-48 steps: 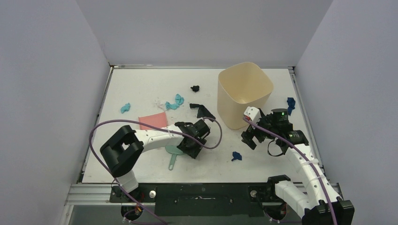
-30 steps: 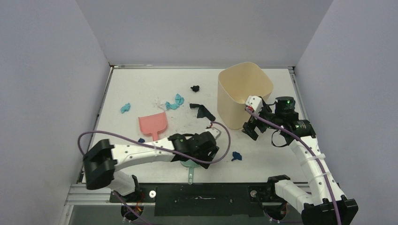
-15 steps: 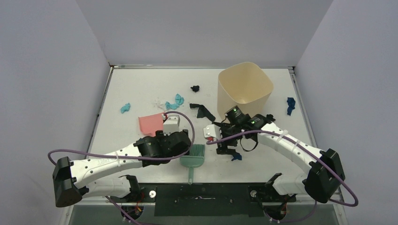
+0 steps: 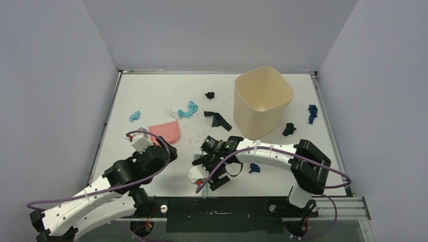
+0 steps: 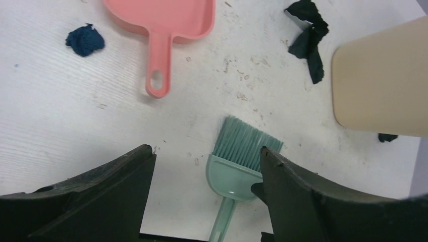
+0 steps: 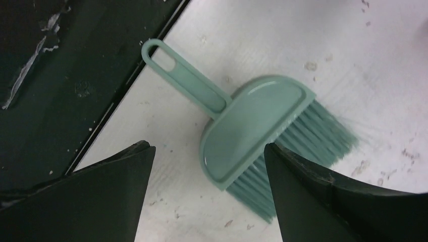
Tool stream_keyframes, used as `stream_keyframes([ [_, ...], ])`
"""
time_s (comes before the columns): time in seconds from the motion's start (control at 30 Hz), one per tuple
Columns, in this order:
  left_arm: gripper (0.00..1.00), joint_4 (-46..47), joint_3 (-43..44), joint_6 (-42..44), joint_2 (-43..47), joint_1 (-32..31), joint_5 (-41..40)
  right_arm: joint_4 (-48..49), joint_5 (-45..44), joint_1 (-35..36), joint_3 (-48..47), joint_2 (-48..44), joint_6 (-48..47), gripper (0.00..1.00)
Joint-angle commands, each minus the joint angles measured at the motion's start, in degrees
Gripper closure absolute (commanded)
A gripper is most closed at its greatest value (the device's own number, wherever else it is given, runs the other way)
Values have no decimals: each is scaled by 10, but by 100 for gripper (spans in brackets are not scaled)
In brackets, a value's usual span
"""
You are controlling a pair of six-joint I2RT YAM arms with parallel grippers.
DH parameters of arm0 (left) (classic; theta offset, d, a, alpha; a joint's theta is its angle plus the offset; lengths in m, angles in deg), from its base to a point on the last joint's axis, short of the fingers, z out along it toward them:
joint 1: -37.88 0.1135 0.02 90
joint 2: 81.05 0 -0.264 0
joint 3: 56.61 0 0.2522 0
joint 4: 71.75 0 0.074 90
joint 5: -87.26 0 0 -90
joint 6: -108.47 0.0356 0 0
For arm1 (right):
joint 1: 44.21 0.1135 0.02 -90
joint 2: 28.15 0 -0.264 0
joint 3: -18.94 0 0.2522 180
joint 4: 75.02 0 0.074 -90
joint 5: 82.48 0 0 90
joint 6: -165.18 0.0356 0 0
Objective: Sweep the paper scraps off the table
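The right gripper [image 6: 207,150] hangs over the mint-green plastic hand brush [image 6: 255,126], which lies flat at the near edge of the white, scuffed table [image 4: 151,91]. Its fingers stand wide on either side of the brush head and hold nothing, probably lined up to take it. The left gripper [image 5: 206,151], also wide and empty, looks down toward the pink plastic dustpan [image 5: 161,17] (handle pointing near, handy for a grasp). The small crumpled paper scraps [image 4: 134,116] lie scattered on the table: teal at far left, dark blue beside the dustpan, black around the tall beige bin [image 4: 262,101].
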Motion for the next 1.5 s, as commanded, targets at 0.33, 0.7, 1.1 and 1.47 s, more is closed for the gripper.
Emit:
stream_keyframes([
  [0.33, 21, -101, 69, -35, 2, 47, -88, 27, -17, 106, -41, 82, -92, 29],
  [0.7, 20, -100, 71, -14, -10, 58, -73, 36, -62, 105, -40, 118, -137, 43],
  [1.1, 17, -73, 73, 19, -19, 68, -62, 31, 8, -4, -141, 190, 27, 70],
  [1.47, 16, -35, 74, 72, -28, 77, -40, 24, 38, -34, -155, 161, 187, 51],
])
